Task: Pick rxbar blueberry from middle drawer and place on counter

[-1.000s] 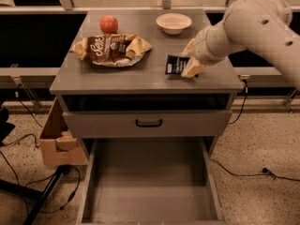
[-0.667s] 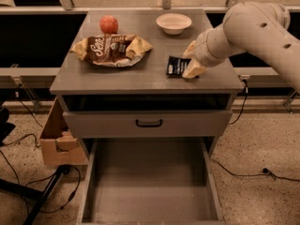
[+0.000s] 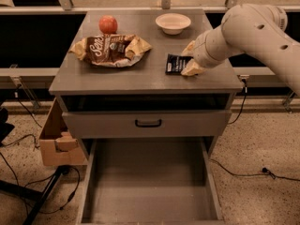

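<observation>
The rxbar blueberry [image 3: 175, 63], a small dark navy wrapper with white lettering, lies flat on the right part of the counter [image 3: 140, 78]. My gripper [image 3: 191, 60] is at the bar's right end, low on the counter. Its cream fingers [image 3: 192, 70] sit on either side of that end, opening. The white arm reaches in from the upper right. Below, the middle drawer [image 3: 147, 182] is pulled out wide and its grey floor is bare.
A brown-and-yellow snack bag [image 3: 111, 49], a red apple [image 3: 108, 24] and a white bowl [image 3: 173, 22] are on the counter. The upper drawer front with a black handle [image 3: 148, 123] is shut. A cardboard box [image 3: 57, 142] and cables lie on the floor at left.
Almost nothing has moved. The gripper and the bar stay at the same spot on the right side of the counter.
</observation>
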Motion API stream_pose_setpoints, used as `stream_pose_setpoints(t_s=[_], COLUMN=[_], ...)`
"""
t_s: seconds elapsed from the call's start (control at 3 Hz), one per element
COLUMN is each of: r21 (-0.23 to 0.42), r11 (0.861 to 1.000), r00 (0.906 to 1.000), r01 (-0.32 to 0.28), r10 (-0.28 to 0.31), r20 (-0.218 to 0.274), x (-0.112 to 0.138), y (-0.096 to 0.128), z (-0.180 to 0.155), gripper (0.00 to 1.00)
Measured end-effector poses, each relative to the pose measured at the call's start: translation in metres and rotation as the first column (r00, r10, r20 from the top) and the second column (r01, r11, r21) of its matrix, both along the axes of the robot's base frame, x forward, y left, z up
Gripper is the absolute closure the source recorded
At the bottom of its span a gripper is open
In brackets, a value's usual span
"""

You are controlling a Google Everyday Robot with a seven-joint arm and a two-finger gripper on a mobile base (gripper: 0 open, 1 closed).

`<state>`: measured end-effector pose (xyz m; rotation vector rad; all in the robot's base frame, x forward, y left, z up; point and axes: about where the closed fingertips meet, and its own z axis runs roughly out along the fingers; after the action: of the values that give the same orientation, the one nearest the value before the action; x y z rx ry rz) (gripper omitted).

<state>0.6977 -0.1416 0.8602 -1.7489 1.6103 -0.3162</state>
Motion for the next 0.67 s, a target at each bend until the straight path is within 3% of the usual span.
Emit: stream_pose_setpoints(t_s=[0.33,0.67], r21=[0.000,0.000], r11=[1.000,1.000], r00=[1.0000,1.0000], r01=[-0.003,-0.003], r10=[0.003,0.003], r20=[-0.003,-0.003], x=[0.0001,0.0001], y=[0.0016,0.0018], z=[-0.0020,-0.0022], gripper=[0.00,0.00])
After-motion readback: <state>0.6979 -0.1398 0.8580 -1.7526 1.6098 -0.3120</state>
